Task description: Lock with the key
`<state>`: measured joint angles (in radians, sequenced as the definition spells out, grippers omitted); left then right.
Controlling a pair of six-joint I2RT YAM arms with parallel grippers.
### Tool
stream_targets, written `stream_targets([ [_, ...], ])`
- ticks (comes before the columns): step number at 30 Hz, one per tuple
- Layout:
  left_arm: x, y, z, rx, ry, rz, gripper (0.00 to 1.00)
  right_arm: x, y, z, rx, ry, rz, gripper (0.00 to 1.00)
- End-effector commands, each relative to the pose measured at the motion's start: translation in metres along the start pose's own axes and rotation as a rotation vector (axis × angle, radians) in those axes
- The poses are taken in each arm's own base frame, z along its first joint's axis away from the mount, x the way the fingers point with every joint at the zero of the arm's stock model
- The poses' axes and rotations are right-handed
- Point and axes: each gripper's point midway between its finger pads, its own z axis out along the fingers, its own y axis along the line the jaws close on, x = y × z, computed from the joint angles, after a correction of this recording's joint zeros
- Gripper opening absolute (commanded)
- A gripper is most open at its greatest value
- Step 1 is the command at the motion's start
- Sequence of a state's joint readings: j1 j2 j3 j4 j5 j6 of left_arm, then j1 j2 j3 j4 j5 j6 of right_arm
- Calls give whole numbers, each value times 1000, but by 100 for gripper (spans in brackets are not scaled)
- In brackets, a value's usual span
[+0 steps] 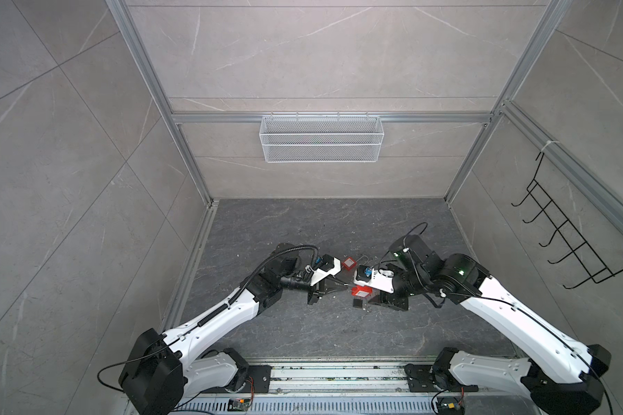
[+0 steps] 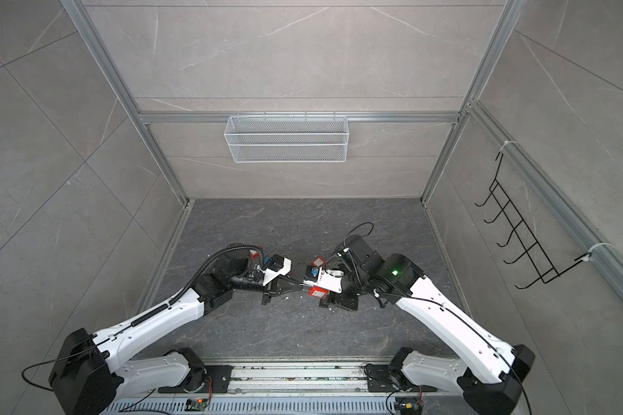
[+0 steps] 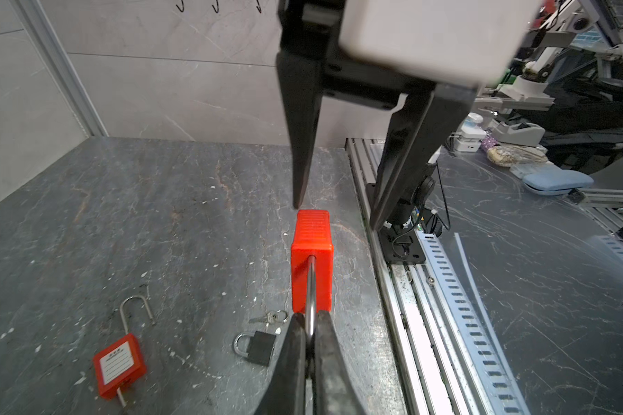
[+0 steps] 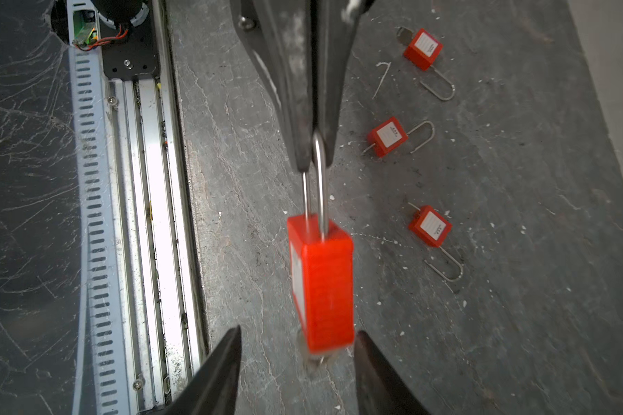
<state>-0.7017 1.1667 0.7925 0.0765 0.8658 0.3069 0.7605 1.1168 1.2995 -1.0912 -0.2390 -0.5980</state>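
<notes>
One padlock point(image 4: 321, 284), seemingly between left tool tips.

The held padlock point(image 4: 322, 284) is bright red, its shackle point(image 4: 321, 187) silver. A loose padlock point(image 3: 120, 367) is red with a white, lined label point(image 3: 116, 361); a small padlock point(image 3: 261, 346) black. The worktop point(image 1: 303, 222) is dark grey with pale veins; the mesh basket point(image 1: 321, 138) white.

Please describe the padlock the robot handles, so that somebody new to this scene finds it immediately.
On the dark table, look at its middle, where the left gripper is shut on a steel shackle. The red padlock on it points toward the open right gripper. The other red padlocks and the black padlock lie loose on the table; only this one is gripped.
</notes>
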Motion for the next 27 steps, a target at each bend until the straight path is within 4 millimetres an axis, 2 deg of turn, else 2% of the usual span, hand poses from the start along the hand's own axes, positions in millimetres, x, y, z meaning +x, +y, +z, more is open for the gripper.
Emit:
stream_targets([
  [1,-31,-5,-11,1,-43,106,0,15,2,-10,23,35,30,52],
  [5,-31,-8,-13,10,-40,110,0,28,2,-15,35,77,47,49],
  [9,-34,-13,-14,32,-50,111,0,27,-1,-10,30,70,52,43],
  [13,-37,-15,-15,36,-55,115,0,24,-3,-2,9,67,50,42],
  [23,-40,-24,-13,60,-61,118,0,11,2,12,-98,47,55,51],
  [27,-42,-25,-14,60,-64,125,0,14,8,15,-142,68,60,52],
])
